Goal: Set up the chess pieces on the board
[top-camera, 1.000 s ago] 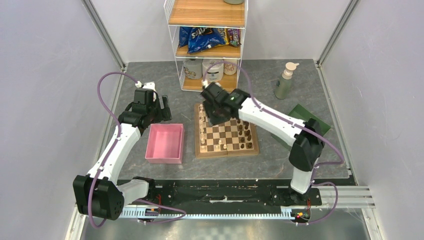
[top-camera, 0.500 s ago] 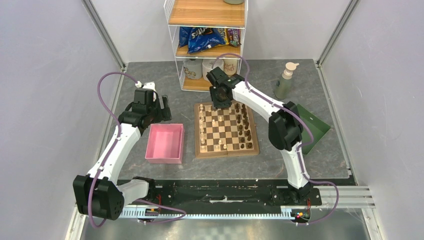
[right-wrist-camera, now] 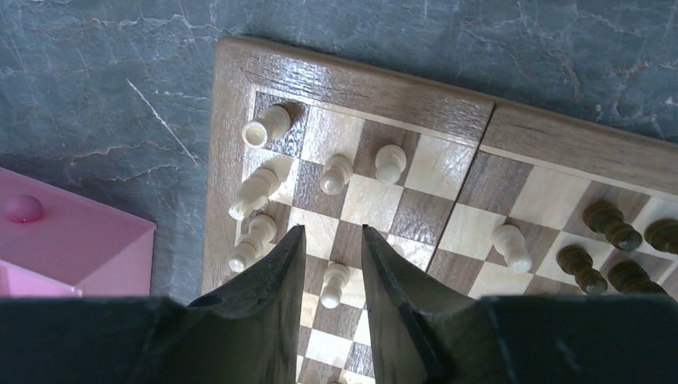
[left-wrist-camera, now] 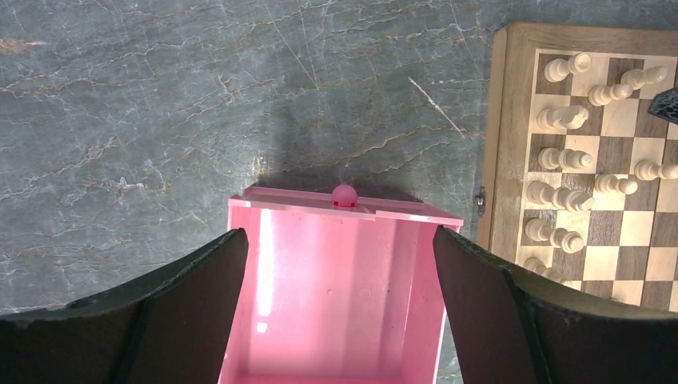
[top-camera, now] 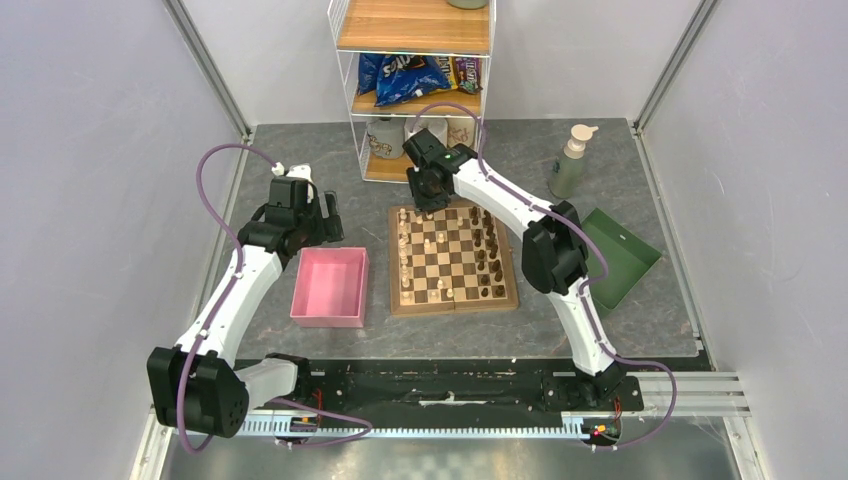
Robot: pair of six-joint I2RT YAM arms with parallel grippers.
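Note:
The board [top-camera: 452,304] lies mid-table with cream-white pieces [top-camera: 407,262] along its left side and dark pieces [top-camera: 492,262] along its right. My right gripper [top-camera: 428,195] hovers over the board's far-left corner. In the right wrist view its jaws [right-wrist-camera: 333,230] stand narrowly apart and hold nothing. A cream pawn [right-wrist-camera: 332,284] stands on the board below, seen between them. Dark pieces [right-wrist-camera: 612,224] show at the right of that view. My left gripper [top-camera: 325,220] is wide open and empty [left-wrist-camera: 339,234] above the pink tray [left-wrist-camera: 336,288].
The pink tray [top-camera: 329,287] sits just left of the board. A green tray [top-camera: 612,255] lies to the right. A wire shelf rack [top-camera: 418,90] with snacks stands behind the board. A pump bottle [top-camera: 570,160] stands at the back right.
My right arm has swung from over the board's middle toward its far-left corner. The left arm has not moved.

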